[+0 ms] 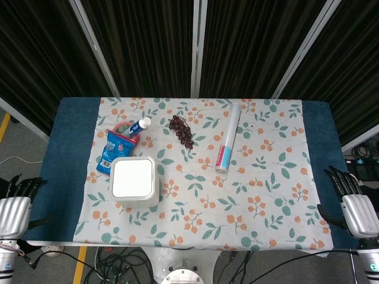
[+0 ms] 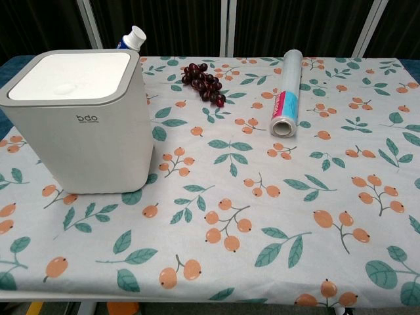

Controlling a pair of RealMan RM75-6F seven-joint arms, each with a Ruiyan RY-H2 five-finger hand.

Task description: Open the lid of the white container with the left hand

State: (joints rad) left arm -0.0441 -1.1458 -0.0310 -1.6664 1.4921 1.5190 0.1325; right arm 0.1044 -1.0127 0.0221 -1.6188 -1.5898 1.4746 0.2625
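The white container (image 1: 135, 181) stands on the left part of the flowered tablecloth, its flat lid (image 2: 71, 75) down and level; in the chest view it fills the upper left. My left hand (image 1: 16, 208) hangs off the table's left edge, well left of the container, fingers apart and holding nothing. My right hand (image 1: 354, 207) hangs off the right edge, fingers apart and empty. Neither hand shows in the chest view.
Behind the container lie a blue snack bag (image 1: 113, 149) and a white-capped tube (image 1: 140, 125). A bunch of dark grapes (image 1: 182, 131) and a roll of wrap (image 1: 227, 144) lie further back toward the middle. Dark curtains hang behind the table.
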